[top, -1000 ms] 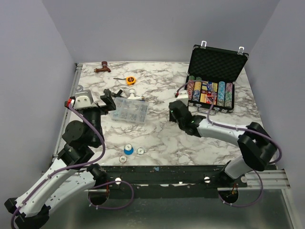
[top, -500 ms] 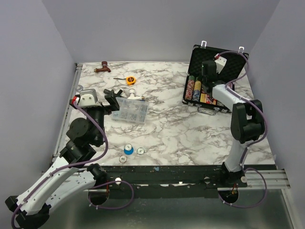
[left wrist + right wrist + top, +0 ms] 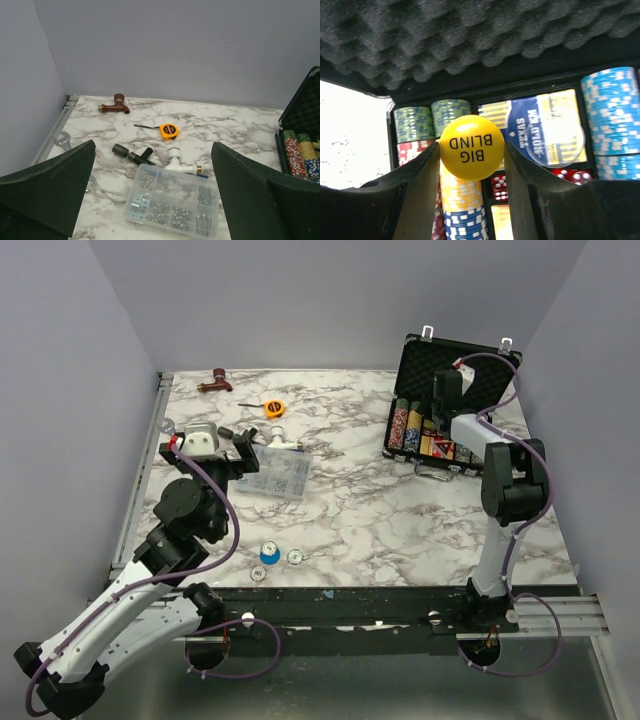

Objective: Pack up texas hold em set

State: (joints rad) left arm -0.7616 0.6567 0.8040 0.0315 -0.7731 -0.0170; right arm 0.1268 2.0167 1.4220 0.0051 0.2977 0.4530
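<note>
The texas hold em set's black case stands open at the back right, foam lid up, rows of chips inside. My right gripper hangs over it. In the right wrist view the gripper is shut on a yellow "BIG BLIND" disc, above chip rows, the card box, a clear disc and red dice. Three small discs lie near the table's front edge. My left gripper is open and holds nothing, over the left half of the table.
A clear compartment box of small parts lies under the left gripper. Behind it are a white tap, a black tool, a yellow tape measure, a brown tap and a wrench.
The right arm swung from the middle of the table back to the open case, carrying the yellow disc. The left arm shifted slightly to the right.
</note>
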